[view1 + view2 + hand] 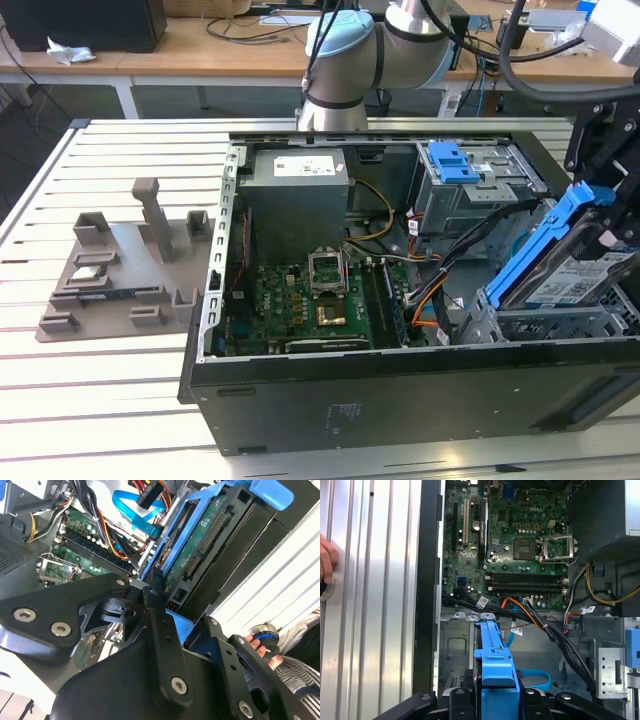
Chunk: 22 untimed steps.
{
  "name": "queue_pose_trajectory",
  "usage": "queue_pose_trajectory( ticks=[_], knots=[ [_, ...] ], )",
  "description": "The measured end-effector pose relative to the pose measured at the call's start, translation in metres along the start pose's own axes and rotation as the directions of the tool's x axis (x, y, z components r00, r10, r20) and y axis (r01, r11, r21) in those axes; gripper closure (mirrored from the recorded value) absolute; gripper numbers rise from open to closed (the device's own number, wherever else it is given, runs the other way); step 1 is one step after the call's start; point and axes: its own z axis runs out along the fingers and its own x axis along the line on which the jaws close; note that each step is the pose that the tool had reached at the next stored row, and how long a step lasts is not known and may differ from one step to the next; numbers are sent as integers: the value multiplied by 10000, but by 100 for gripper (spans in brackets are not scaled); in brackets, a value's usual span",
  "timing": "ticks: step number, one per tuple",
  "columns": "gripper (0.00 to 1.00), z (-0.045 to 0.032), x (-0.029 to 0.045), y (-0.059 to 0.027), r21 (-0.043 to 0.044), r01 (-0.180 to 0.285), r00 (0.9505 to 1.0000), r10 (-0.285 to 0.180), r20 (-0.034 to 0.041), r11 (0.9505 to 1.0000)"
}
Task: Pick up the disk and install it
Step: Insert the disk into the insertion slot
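The disk [588, 275], a silver drive with a white-and-blue label in a bright blue carrier [540, 250], hangs tilted over the drive bay [560, 322] at the open computer case's corner on the exterior view's right. My gripper [603, 232] is shut on it from above. In the second wrist view the disk's green circuit-board underside [200, 545] sits between the black fingers [156, 611], with the gripper [185, 617] clamped on the carrier. In the first wrist view the blue carrier rail [492, 650] points down into the case from the gripper [497, 700].
The open case [400, 400] lies on a slatted white table [100, 400]. Inside are the motherboard [310, 300], a grey power supply [298, 195], a drive cage with a blue latch [452, 160] and loose cables [545, 625]. A grey fixture [120, 270] sits beside it. A person's hand [325, 560] rests on the table.
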Motion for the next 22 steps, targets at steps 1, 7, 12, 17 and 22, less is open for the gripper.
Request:
queue_pose_trajectory(
  ticks=[1,7,12,17,22],
  knots=[
    [63,30,1,-2,0,0,10000,0,0,10000],
    [63,70,1,-6,0,0,10000,0,0,10000],
    [56,72,1,-6,0,1,10000,-1,0,10000],
    [70,74,1,-6,0,0,10000,0,1,10000],
    [89,76,1,-6,0,1,10000,-1,0,10000]
  ],
)
